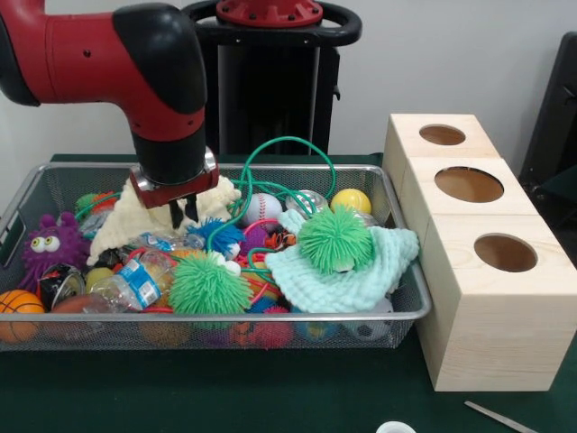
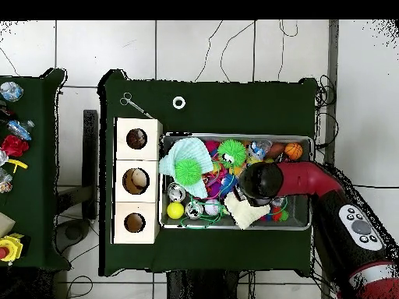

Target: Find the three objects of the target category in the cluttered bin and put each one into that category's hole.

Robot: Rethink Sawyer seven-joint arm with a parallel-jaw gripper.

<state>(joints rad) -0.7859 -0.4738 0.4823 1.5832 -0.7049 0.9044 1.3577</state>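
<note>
A wire mesh bin (image 1: 407,236) (image 2: 234,137) is packed with toys. My gripper (image 1: 183,213) hangs over its back left, with the dark fingers closed on a cream cloth (image 1: 126,221) (image 2: 243,212). From overhead the arm (image 2: 269,181) hides the gripper. Two green spiky balls (image 1: 209,283) (image 1: 335,238) lie mid-bin, the right one on a mint cloth (image 1: 361,275) (image 2: 187,152). A baseball (image 1: 262,207), a yellow ball (image 1: 351,199) (image 2: 175,210), a basketball (image 1: 16,312) (image 2: 293,149), a purple monster (image 1: 50,242) and a water bottle (image 1: 133,281) lie around.
To the right of the bin, a wooden box (image 1: 491,334) (image 2: 137,160) has three round holes (image 1: 442,134) (image 1: 469,184) (image 1: 505,253). A green cable (image 1: 290,144) loops above the bin. A metal tool (image 1: 501,418) (image 2: 134,103) and a white ring (image 2: 179,102) lie on the table.
</note>
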